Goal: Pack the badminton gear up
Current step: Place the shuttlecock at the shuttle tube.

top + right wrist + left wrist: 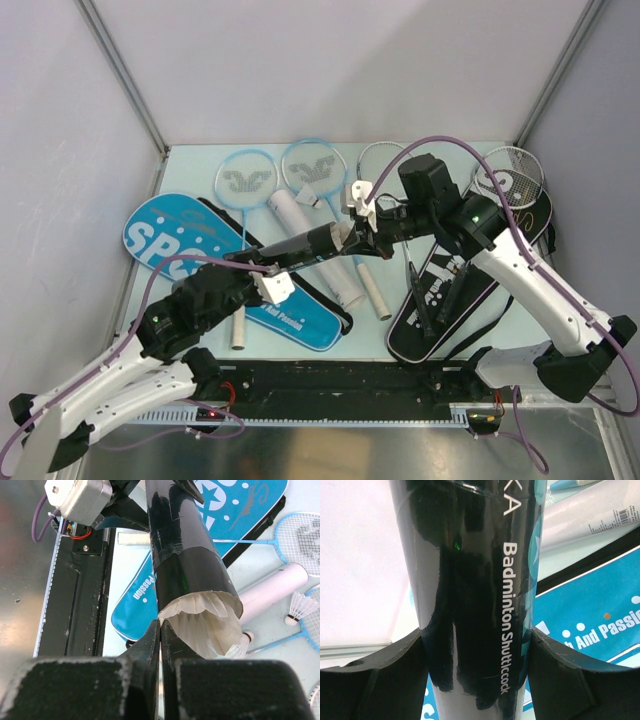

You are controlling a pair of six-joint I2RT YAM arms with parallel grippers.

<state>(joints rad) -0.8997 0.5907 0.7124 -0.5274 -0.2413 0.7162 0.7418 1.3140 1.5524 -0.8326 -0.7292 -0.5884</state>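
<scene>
My left gripper [266, 264] is shut on a black "Badminton Shuttlecock" tube [305, 245] and holds it raised and tilted over the table. The tube [470, 580] fills the left wrist view between the two black fingers [570, 680]. My right gripper [161, 625] is shut at the tube's open mouth [200, 587], its tips pinching the left rim of a white feather shuttlecock [210, 622]. The shuttlecock sits partly inside the tube with its skirt bulging out. In the top view the right gripper [358, 238] meets the tube's end mid-table.
The blue SPORT cover [170, 235] lies left and the black cover [450, 290] right. Two light-blue rackets [245, 185], silver rackets [510, 175], a white tube [298, 213] and a loose shuttlecock [318, 200] lie at the back. A black rail [340, 385] runs along the near edge.
</scene>
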